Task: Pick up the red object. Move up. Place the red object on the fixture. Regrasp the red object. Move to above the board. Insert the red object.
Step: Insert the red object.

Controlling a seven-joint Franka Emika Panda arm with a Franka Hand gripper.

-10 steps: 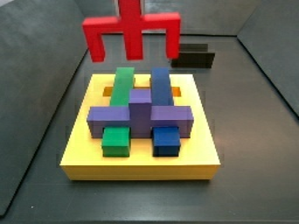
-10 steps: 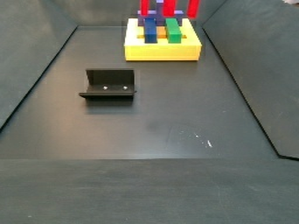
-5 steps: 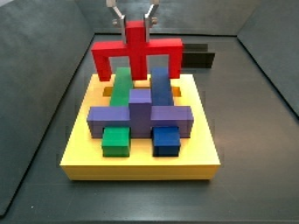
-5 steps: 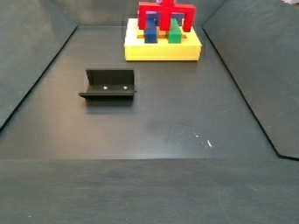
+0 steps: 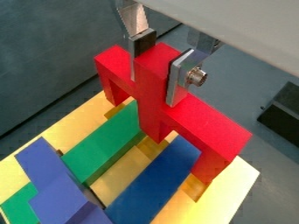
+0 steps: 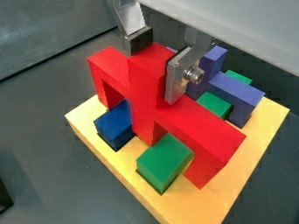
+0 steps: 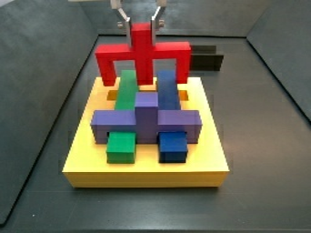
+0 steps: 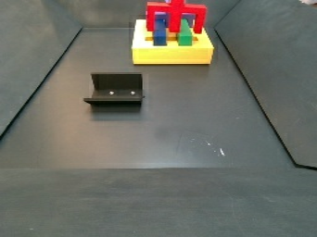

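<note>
My gripper (image 5: 162, 59) is shut on the raised centre tab of the red object (image 5: 152, 101), which hangs upright with its legs down. In a side view the gripper (image 7: 137, 18) holds the red object (image 7: 144, 55) at the far end of the yellow board (image 7: 145, 173). Its legs straddle the green bar (image 7: 126, 86) and the blue bar (image 7: 166, 86). I cannot tell whether the legs sit in the slots. The red object (image 6: 140, 96) and gripper (image 6: 158, 59) also show in a wrist view. The black fixture (image 8: 115, 90) stands empty on the floor, apart from the board (image 8: 173, 56).
A purple cross-shaped block (image 7: 145, 116) lies across the middle of the board, with the near ends of the green bar (image 7: 119, 146) and the blue bar (image 7: 174, 146) in front of it. Dark walls enclose the floor. The fixture (image 7: 202, 61) shows behind the board.
The red object has come down from well above the board to its far end. It has hardly moved over the last half second.
</note>
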